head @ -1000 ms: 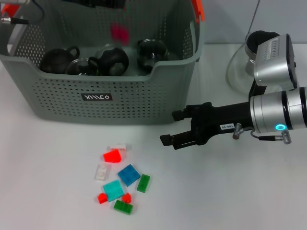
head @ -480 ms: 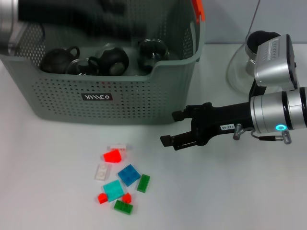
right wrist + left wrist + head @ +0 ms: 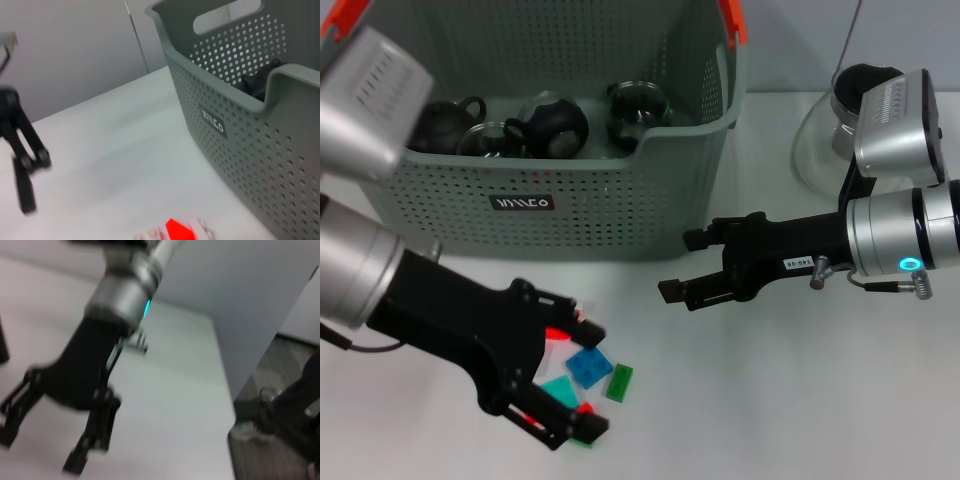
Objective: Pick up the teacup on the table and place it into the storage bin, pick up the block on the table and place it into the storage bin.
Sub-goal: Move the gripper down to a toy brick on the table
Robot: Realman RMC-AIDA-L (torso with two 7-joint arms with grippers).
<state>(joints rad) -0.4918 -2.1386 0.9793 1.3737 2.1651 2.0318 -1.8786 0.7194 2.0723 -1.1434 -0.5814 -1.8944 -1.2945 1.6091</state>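
Observation:
The grey-green storage bin [image 3: 620, 215] stands at the back left and holds several dark glass teacups [image 3: 556, 125]. No teacup shows on the table. Loose blocks lie in front of the bin: a blue block [image 3: 588, 366], a teal one [image 3: 558, 390], a green one [image 3: 618, 382] and a red one [image 3: 556, 335]. My left gripper [image 3: 580, 380] is open well above this pile. My right gripper [image 3: 680, 266] is open and empty, right of the bin's front corner. The right wrist view shows the bin [image 3: 240, 125] and the red block [image 3: 179, 230].
A glass carafe [image 3: 825, 135] with a black handle stands at the back right, behind my right arm. The left wrist view shows my right gripper [image 3: 75, 410], blurred. Bare white table [image 3: 770, 400] lies at the front right.
My left arm has swung from above the bin down toward the block pile at the front. A pink block seen over the bin a second ago is gone from sight. My right arm has barely moved.

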